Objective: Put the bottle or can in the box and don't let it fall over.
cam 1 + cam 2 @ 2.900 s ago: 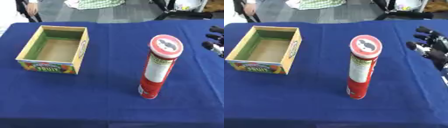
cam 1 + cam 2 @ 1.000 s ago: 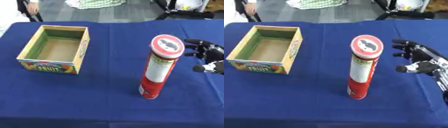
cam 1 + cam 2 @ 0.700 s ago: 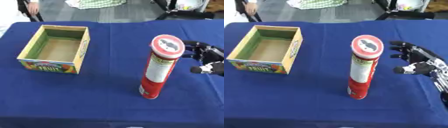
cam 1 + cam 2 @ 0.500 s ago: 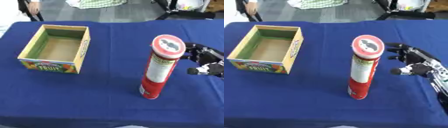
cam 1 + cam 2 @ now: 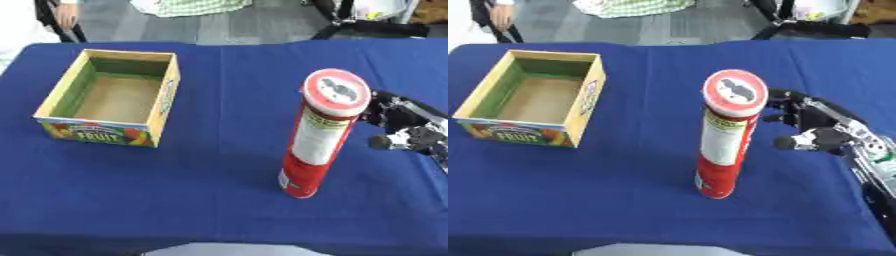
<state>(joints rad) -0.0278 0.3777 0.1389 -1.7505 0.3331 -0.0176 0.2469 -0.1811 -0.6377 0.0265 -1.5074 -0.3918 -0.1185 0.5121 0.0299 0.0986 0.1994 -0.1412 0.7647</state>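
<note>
Box (image 5: 112, 99) sits open at left, empty. Can (image 5: 723, 141) stands upright mid-table, well apart from it. Right hand (image 5: 815, 129) just beside the can, fingers spread, holding nothing. Best to wrap mid-body, not the top, and lift straight.

You've got a red-and-white crisp can (image 5: 722, 145) with a red-rimmed white lid, a yellow, green-lined fruit-print box (image 5: 112, 97), a blue tablecloth (image 5: 219, 200), and your black-and-silver right hand (image 5: 815, 131).
</note>
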